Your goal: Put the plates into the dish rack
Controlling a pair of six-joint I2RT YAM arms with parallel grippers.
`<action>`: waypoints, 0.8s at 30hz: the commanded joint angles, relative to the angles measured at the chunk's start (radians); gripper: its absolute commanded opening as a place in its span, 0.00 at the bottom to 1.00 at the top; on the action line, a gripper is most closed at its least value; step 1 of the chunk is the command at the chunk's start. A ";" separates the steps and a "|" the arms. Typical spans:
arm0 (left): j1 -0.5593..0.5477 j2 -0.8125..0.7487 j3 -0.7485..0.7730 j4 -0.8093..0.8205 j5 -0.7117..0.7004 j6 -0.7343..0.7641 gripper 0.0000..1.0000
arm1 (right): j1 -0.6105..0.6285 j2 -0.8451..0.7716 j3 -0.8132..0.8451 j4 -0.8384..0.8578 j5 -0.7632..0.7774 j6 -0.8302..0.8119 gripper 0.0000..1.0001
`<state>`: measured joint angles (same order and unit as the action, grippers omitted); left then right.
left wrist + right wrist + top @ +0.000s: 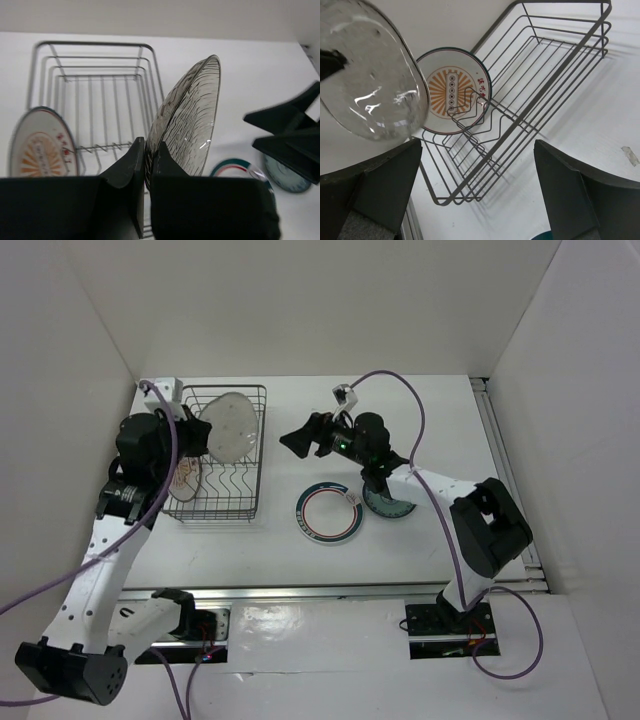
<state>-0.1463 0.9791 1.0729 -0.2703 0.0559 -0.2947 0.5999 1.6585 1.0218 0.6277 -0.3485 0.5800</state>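
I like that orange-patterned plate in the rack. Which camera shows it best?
Right wrist: the orange plate faces it, nearly whole. Left wrist shows part, cut off by the left gripper. Top view shows only a sliver.

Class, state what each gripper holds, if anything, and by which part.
Left gripper pinches the grey plate at its rim; right gripper holds nothing.

You're in a robot lab cell: white worktop (230,555) boxed by plain white panels (300,300) on 3 sides, alu rail (330,592) at near edge, left arm (100,580) & right arm (490,530) bolted on, purple cables (426,420) trailing.
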 commanded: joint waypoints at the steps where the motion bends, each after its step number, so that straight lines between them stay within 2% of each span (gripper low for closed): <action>1: 0.002 -0.010 -0.008 0.066 -0.236 0.046 0.00 | 0.008 -0.045 -0.009 -0.020 0.025 -0.046 1.00; 8: 0.002 0.146 0.036 -0.018 -0.320 0.046 0.00 | -0.002 -0.078 -0.042 -0.042 0.025 -0.055 1.00; 12: 0.002 0.234 0.048 -0.032 -0.320 0.026 0.00 | -0.026 -0.137 -0.081 -0.042 0.025 -0.055 1.00; 16: 0.002 0.276 0.048 -0.032 -0.363 0.017 0.00 | -0.049 -0.175 -0.112 -0.020 0.000 -0.055 1.00; 24: 0.002 0.305 0.048 -0.032 -0.363 0.008 0.00 | -0.109 -0.207 -0.170 0.010 -0.050 -0.026 1.00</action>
<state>-0.1463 1.2762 1.0748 -0.3374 -0.2874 -0.2684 0.5056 1.4872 0.8669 0.5838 -0.3672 0.5491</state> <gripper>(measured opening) 0.131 0.999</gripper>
